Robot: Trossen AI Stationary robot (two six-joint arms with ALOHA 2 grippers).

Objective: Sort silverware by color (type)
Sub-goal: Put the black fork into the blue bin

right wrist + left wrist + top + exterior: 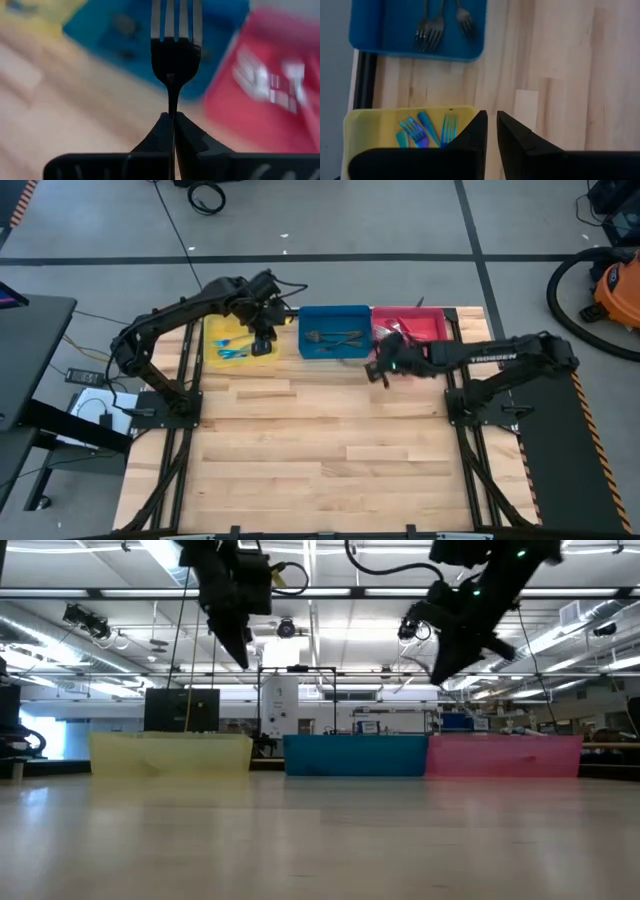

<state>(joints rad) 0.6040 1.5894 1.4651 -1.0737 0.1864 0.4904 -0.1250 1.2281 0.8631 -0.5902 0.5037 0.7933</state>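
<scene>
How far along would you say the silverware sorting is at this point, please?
Nearly done, it seems. Blue-handled pieces lie in the yellow tray, grey metal forks in the blue tray, and silverware shows in the red tray, blurred. In hand: the right gripper is shut on a dark fork near the blue tray. The left gripper hovers by the yellow tray, holding nothing. No loose pieces show on the table.

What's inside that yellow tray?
The yellow tray holds blue forks and other blue cutlery, seen in the left wrist view. The left gripper above it covers the tray's near part, so anything lying there cannot be seen.
</scene>
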